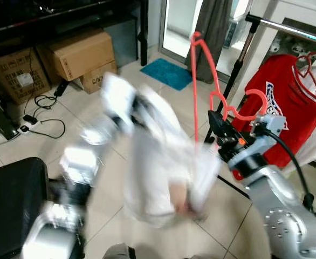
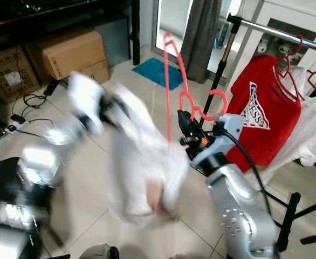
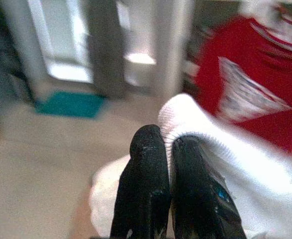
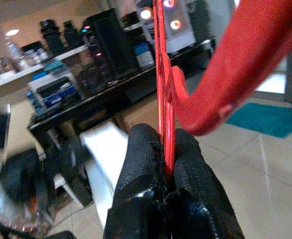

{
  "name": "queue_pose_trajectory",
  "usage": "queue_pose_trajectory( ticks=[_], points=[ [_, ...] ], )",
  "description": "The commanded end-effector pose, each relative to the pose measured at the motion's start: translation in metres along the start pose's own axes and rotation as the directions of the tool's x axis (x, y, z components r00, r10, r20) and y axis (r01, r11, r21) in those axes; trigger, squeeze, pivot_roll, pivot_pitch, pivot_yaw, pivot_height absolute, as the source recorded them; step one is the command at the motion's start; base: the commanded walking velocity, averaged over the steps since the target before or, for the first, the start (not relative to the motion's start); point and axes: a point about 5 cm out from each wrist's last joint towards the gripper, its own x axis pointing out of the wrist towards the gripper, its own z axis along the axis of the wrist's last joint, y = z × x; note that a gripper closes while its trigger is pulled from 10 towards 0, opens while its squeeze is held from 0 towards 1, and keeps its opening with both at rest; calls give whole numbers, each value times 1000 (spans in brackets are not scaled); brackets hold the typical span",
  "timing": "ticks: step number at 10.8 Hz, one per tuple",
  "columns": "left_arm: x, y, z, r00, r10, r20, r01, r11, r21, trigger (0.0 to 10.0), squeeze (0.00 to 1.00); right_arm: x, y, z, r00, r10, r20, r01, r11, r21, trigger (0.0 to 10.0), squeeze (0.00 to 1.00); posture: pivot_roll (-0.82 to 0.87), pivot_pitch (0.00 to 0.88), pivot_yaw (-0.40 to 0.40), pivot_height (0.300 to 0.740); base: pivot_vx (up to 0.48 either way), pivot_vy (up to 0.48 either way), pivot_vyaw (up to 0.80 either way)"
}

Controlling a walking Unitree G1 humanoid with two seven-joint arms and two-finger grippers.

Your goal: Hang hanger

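A red plastic hanger (image 1: 204, 70) stands upright in front of me, its hook curling toward the rack. My right gripper (image 1: 218, 129) is shut on the hanger (image 4: 165, 99) near its neck. A white garment (image 1: 158, 162) hangs from my left gripper, motion-blurred. My left gripper (image 3: 167, 149) is shut on the ribbed edge of the white garment (image 3: 201, 144); in the eye views the left arm (image 1: 115, 108) is blurred, raised at the garment's upper left. The metal clothes rail (image 1: 287, 27) runs at the upper right.
A red T-shirt (image 1: 287, 102) and a white garment (image 2: 314, 129) hang on the rail, with red hangers (image 1: 309, 59). The rack's black legs (image 2: 287, 216) stand on the tiled floor. Cardboard boxes (image 1: 77, 54), cables (image 1: 39, 116) and a teal mat (image 1: 169, 73) lie behind. A black seat (image 1: 12, 199) is at the lower left.
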Motion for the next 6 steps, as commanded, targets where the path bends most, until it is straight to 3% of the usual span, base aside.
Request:
queue_pose_trajectory(
  ticks=[1, 4, 6],
  points=[
    [-3, -3, 15, 999, -34, 39, 33, 999, 24, 0, 0, -2, -6, 1, 999, -47, 18, 47, 999, -5, 0, 0, -33, 36, -8, 740, 0, 0, 0],
    [-17, -16, 19, 988, -135, 74, 135, 991, 3, 0, 0, 0, -16, 5, 981, -173, 93, 170, 985, 33, 0, 0, -26, 40, -7, 740, 0, 0, 0],
    [-26, -13, 23, 991, -98, 88, 100, 995, -15, 0, 0, -1, -24, 4, 970, -234, 71, 233, 972, 29, 0, 0, -26, 38, -3, 740, 0, 0, 0]
  ],
)
